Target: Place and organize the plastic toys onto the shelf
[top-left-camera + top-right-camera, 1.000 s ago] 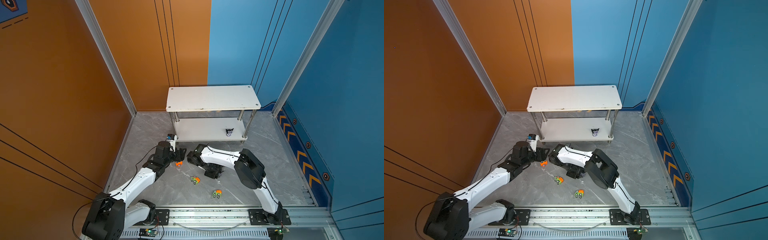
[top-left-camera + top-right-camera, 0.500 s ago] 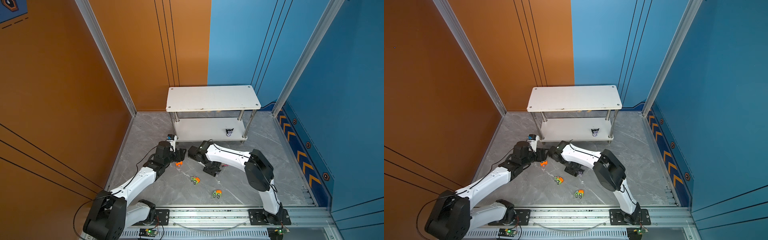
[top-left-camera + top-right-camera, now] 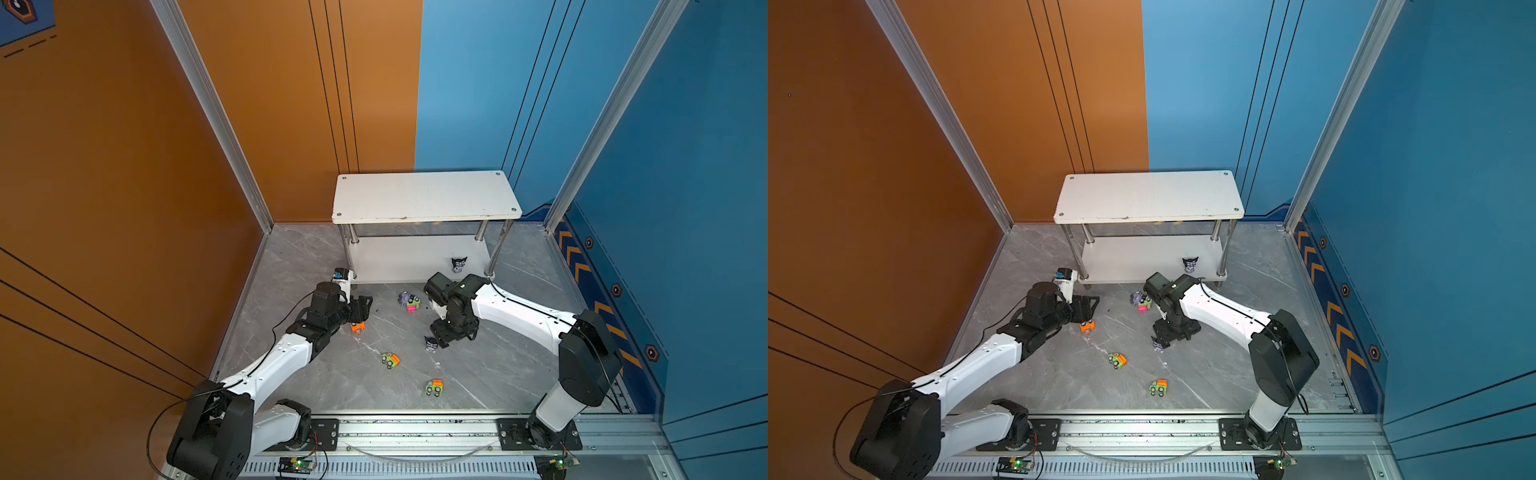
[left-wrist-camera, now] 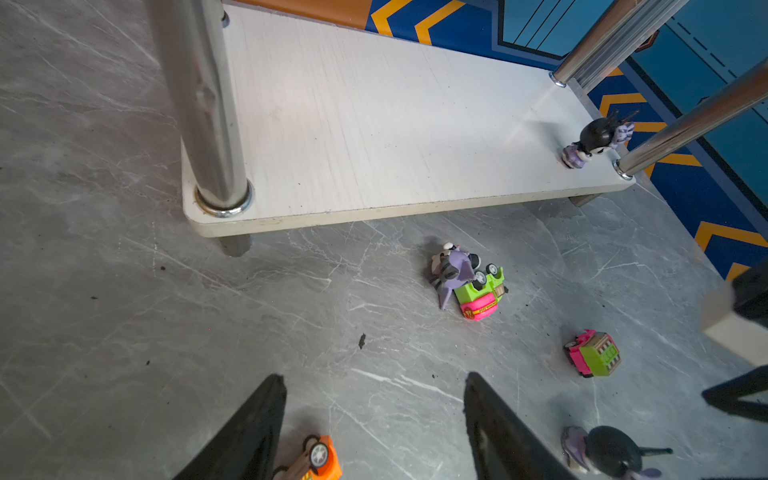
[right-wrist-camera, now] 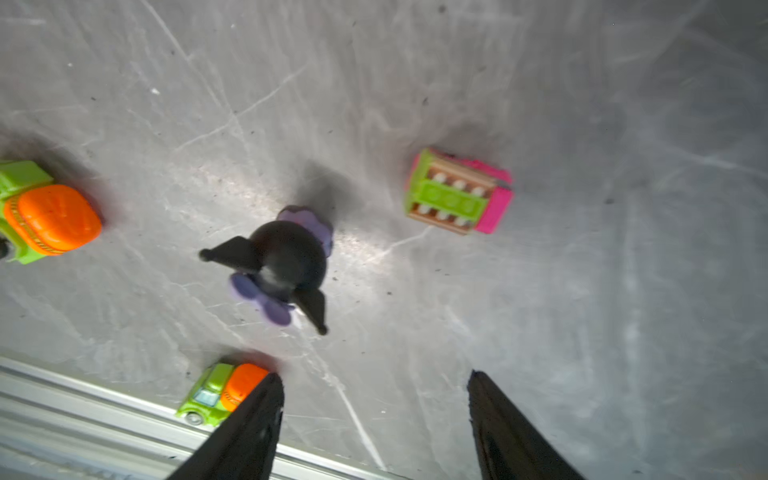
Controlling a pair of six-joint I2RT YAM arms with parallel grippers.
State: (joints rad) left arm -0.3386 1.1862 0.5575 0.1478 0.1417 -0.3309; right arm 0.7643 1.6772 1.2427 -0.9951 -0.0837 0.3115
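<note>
Standing next to the rig, here's how it looks right now. The shelf (image 3: 426, 195) sits at the back of the grey tabletop (image 3: 498, 374). One cat-eared figurine (image 3: 459, 264) stands upright on its lower tier, right beside the shelf's right front post. Every other toy I can see is down on the tabletop in front of the shelf.

Closest to the shelf's front edge, a purple figurine (image 4: 451, 270) is lying on its side. It's touching a green-and-pink car (image 4: 480, 295) that's tipped over with its wheels showing. A bit farther out from the shelf there's a pink-and-green truck (image 4: 594, 353). Past that is a standing figurine (image 5: 286, 262), black head with a purple bow. Farther still comes a green-and-orange car (image 3: 390, 360), and a second green-and-orange car (image 3: 434, 387) is the farthest from the shelf of the lot.

The left gripper (image 4: 372, 376) is low over the tabletop, out from the shelf's left front post, jaws spread wide and gripping nothing. An orange car (image 4: 316, 457) lies right by one finger with a wheel showing, and I can't tell if they touch.

The right gripper (image 5: 374, 374) points down in front of the shelf's right half, jaws also wide with nothing between them. The standing figurine is just off its fingertips, not touching
</note>
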